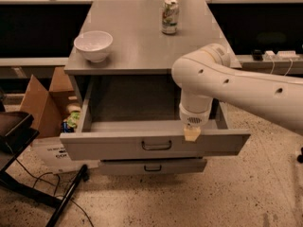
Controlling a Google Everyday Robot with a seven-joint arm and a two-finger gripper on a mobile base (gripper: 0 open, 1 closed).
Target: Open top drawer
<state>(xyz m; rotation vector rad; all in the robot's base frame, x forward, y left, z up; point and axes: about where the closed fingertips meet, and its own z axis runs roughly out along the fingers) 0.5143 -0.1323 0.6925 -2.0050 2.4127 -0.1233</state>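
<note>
the large grey top drawer (118, 145) stood open, its front rim just beneath the gripper (191, 134). its jaws' state could not be told.

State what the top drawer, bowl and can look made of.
Top drawer: likely painted metal or laminate, flat matte grey. Bowl: probably ceramic or plastic, glossy white. Can: likely aluminium, shiny rim, printed label. Gripper sits at the drawer front's upper edge.

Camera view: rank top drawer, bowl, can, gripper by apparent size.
1. top drawer
2. bowl
3. can, farther back
4. gripper, at the drawer's front rim, right of the handle; its body and tip show
</note>
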